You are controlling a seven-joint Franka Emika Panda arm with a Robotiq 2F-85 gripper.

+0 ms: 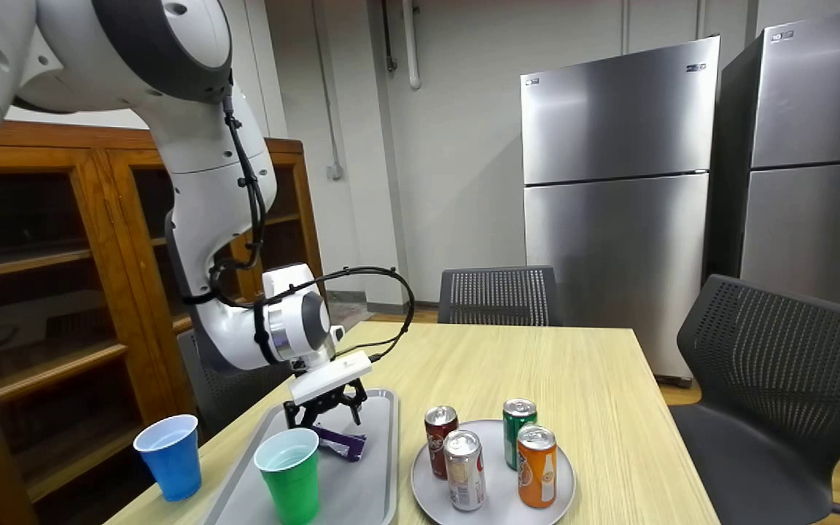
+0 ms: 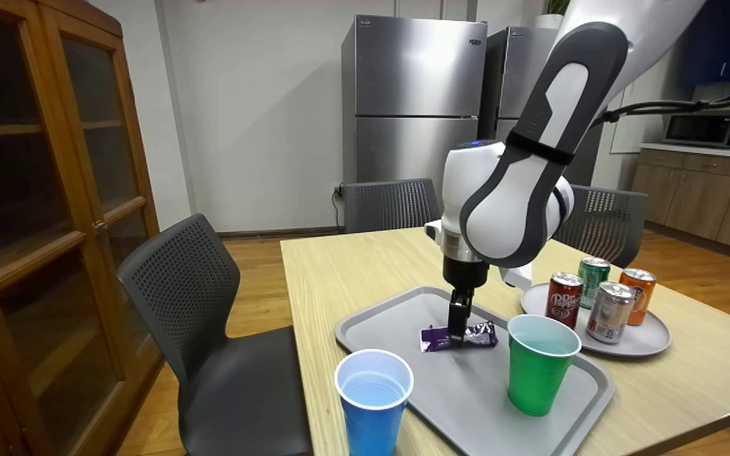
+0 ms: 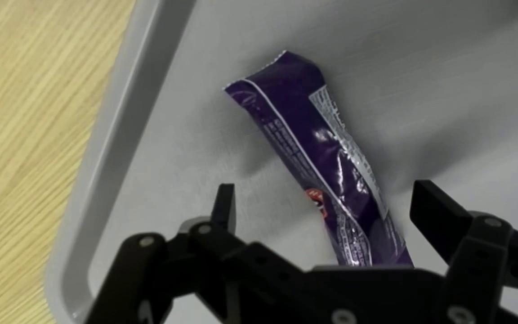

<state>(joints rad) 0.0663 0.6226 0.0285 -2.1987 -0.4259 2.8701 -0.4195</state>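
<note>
A purple wrapped bar (image 3: 304, 121) lies on the grey tray (image 3: 119, 117), its silver-printed strip showing in the wrist view. My gripper (image 3: 324, 193) is open above it, one black finger (image 3: 225, 207) on each side, with visible gaps between the fingers and the wrapper. The gripper's body hides the bar's lower end there. In both exterior views the gripper (image 1: 325, 423) points down at the bar (image 1: 345, 445), low over the tray. Seen from the side, the fingers (image 2: 458, 316) cross in front of the bar's middle (image 2: 482, 334).
A green cup (image 2: 539, 373) stands on the tray near the bar. The blue cup (image 2: 374, 405) stands beside the tray at the table edge. Several soda cans, among them an orange one (image 1: 537, 470), stand on a round grey plate (image 1: 566, 485). Chairs (image 1: 770, 379) surround the table.
</note>
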